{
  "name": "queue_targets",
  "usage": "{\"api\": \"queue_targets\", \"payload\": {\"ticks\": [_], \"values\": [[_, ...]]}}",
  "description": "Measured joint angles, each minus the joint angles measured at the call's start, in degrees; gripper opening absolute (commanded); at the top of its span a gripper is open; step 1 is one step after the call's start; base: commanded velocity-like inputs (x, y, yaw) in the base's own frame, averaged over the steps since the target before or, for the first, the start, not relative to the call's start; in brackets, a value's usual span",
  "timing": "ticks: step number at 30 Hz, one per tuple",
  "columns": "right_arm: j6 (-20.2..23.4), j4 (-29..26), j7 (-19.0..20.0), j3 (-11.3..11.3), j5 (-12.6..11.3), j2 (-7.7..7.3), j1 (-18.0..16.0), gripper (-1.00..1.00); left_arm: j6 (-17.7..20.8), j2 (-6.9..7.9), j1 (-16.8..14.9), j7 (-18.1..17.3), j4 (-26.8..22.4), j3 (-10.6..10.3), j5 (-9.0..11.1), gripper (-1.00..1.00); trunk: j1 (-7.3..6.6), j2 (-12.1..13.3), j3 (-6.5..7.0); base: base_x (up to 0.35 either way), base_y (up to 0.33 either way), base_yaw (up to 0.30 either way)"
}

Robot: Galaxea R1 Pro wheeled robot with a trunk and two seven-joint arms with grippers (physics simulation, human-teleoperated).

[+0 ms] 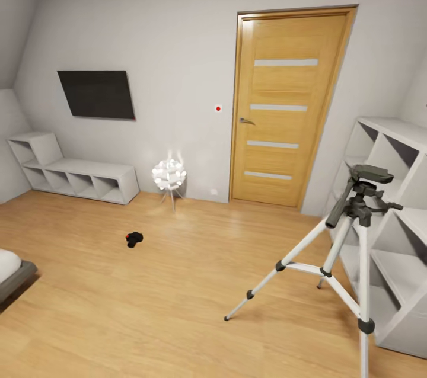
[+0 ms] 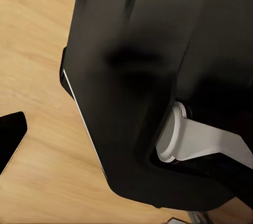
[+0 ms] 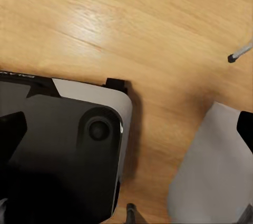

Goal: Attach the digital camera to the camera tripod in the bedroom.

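Note:
The digital camera [image 1: 134, 239] lies on the wood floor left of the room's middle, small and black with a red spot on it. The camera tripod [image 1: 356, 230] stands at the right on three spread silver legs, its black head bare and its pan handle slanting down to the left. One tripod foot [image 3: 236, 55] shows in the right wrist view. My right gripper [image 3: 126, 129] hangs open over the floor beside my black base [image 3: 58, 150], with nothing between its fingers. My left gripper [image 2: 126, 139] also points down at my base; one dark fingertip [image 2: 10, 139] shows at the frame's edge.
White cube shelves [image 1: 391, 230] stand just behind the tripod at the right. A low white shelf unit [image 1: 77, 176] and a wall screen [image 1: 98, 93] are at the far left, a globe lamp [image 1: 169, 175] and the wooden door [image 1: 284, 111] on the far wall, and the bed corner [image 1: 12, 274] at the left edge.

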Motion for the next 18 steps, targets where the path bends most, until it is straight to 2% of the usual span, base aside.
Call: {"api": "queue_targets", "payload": {"ticks": [8, 13, 18], "values": [[0.05, -0.06, -0.08, 0.06, 0.16, -0.15, 0.00, 1.00, 0.00, 0.05, 0.00, 0.00, 0.00, -0.05, 0.00, 1.00, -0.01, -0.01, 0.00, 0.055, 0.325, 0.005], [0.02, -0.06, -0.10, 0.08, 0.19, -0.23, 0.00, 1.00, 0.08, 0.08, 0.00, 0.00, 0.00, -0.06, -0.01, 1.00, -0.03, -0.01, 0.00, 0.261, 0.214, 0.000], [0.00, -0.06, -0.09, 0.08, 0.19, -0.26, -0.02, 1.00, 0.17, 0.09, 0.00, 0.00, 0.00, -0.06, 0.03, 1.00, -0.03, -0.01, 0.00, 0.314, 0.109, 0.000]]}}
